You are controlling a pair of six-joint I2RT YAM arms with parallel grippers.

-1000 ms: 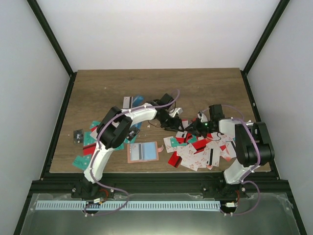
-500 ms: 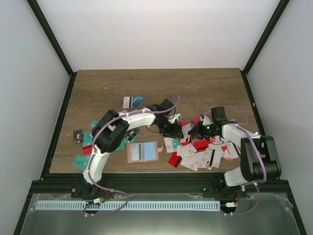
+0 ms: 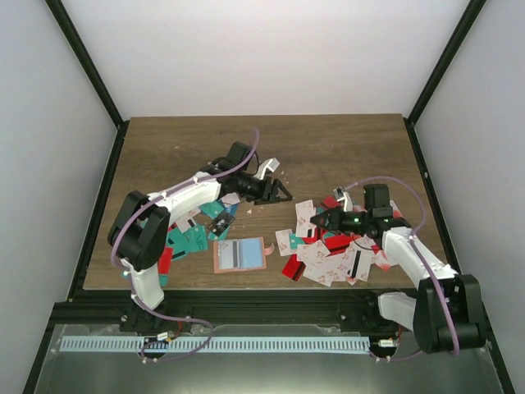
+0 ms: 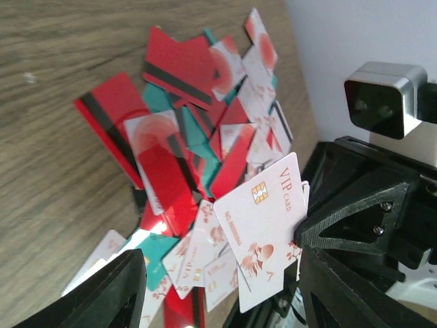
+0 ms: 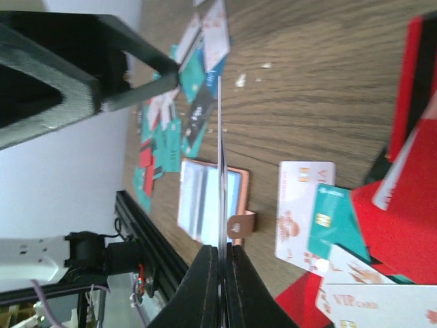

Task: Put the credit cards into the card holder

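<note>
- right gripper (image 3: 318,218) is clenched on what looks like 2 white cards (image 4: 263,229), lifted over the card pile (image 3: 340,254).
- left gripper (image 3: 279,191) is spread and holds nothing.
- card holder (image 3: 239,254) lies open, near the pile; the next move likely needs a card's edge lined up with a slot.

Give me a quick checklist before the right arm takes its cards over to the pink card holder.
1. Right gripper shut on white cards: ok.
2. Only one card pinched: not ok; a second seems to show behind it in the left wrist view.
3. Card holder lying open on the table: ok.
4. Left gripper open and empty: ok.
5. Holder braced by the left gripper: not ok; nothing touches it.
</note>
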